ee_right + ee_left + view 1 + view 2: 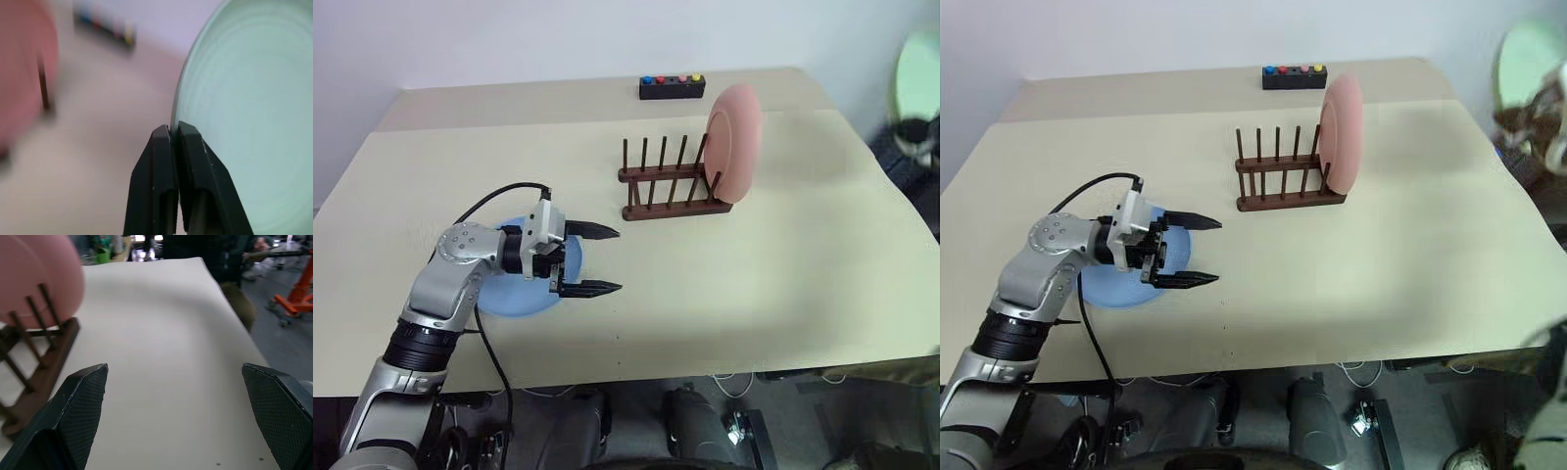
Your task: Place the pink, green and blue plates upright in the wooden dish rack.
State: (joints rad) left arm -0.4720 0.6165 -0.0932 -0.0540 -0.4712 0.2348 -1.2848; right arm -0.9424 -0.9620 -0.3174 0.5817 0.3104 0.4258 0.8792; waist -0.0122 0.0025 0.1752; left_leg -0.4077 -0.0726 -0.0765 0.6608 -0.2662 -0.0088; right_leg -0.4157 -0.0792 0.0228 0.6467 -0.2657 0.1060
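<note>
Robot lab: orange stand [298,293], floor cables [744,377].

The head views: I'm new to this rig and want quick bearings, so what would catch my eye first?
The pink plate stands upright at the right end of the wooden dish rack in the middle of the table. At the far right edge, the right gripper is shut on the rim of the green plate, held up in the air. Near the front left, the left gripper hangs open over the blue plate, which lies flat.

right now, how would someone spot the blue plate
Start at the beige table, then find the robot's left arm over its near left part. The blue plate lies flat under the open left tool, while the pink plate stands in the wooden dish rack.
</note>
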